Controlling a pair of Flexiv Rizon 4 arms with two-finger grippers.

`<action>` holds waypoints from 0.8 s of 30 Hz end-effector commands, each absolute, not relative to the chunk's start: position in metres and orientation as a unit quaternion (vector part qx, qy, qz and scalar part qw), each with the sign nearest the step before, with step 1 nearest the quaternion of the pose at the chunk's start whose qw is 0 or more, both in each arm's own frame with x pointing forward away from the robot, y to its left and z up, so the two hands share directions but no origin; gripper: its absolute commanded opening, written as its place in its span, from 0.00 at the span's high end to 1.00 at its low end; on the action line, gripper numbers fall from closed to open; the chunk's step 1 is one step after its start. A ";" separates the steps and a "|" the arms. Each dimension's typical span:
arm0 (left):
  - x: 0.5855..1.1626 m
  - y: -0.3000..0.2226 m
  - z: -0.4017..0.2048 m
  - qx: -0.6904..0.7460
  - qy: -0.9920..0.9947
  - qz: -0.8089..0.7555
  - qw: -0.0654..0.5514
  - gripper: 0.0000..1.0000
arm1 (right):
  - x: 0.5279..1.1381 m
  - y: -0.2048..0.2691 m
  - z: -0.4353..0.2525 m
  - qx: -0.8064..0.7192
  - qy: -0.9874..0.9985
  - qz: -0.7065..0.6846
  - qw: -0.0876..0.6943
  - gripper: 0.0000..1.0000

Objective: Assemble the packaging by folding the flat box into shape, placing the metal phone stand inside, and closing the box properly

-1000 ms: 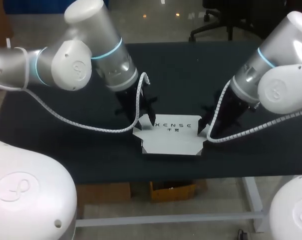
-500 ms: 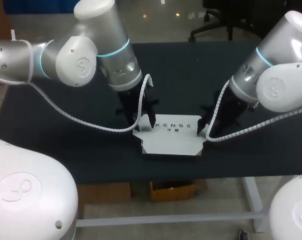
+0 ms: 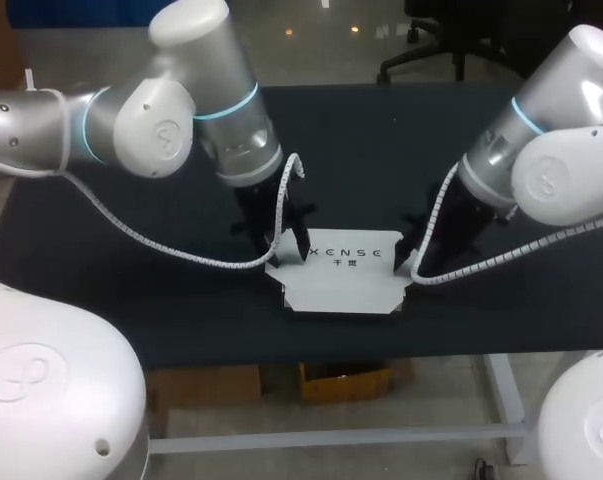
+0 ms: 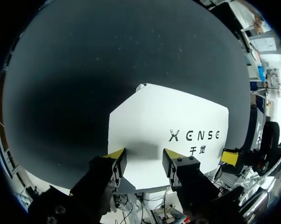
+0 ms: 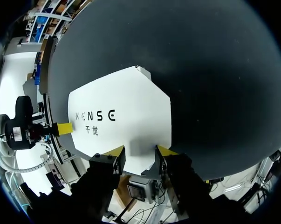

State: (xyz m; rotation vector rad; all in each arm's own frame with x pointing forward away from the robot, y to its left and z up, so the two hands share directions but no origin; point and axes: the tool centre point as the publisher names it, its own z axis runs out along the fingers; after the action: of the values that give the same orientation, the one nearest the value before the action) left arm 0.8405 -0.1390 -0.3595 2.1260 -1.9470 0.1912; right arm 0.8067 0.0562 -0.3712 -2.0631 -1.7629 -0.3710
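I hold my left gripper point(image 4: 145, 157) and right gripper point(image 5: 140, 151) part shut at the flat box's point(image 3: 341, 285) ends, and have the fingers of both down at the card.

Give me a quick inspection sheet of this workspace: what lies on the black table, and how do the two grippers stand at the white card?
surface: black table top, dark and even.
job's things: flat white cardboard box with dark lettering lies unfolded near the front edge; metal phone stand: nothing seen.
clutter: nothing seen.
grippers: left gripper is part shut, its fingers astride the box's left end; right gripper is part shut at the box's right end. Contact cannot be told.
cables: left arm's white spiral cable loops low over the table; right arm's white spiral cable sags beside the box.
surroundings: nothing seen reaching over the table.
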 end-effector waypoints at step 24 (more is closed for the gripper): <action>0.837 -0.142 -0.362 0.715 -0.682 0.081 0.128 0.47 | 0.819 0.055 -0.375 -0.735 -0.635 -0.145 0.190 0.60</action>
State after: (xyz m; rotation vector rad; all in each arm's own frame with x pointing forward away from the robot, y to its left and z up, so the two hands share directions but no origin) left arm 0.8369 -0.1394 -0.3617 2.0761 -1.9791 0.2429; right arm 0.8173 0.0548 -0.3742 -2.0673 -1.7832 -0.4114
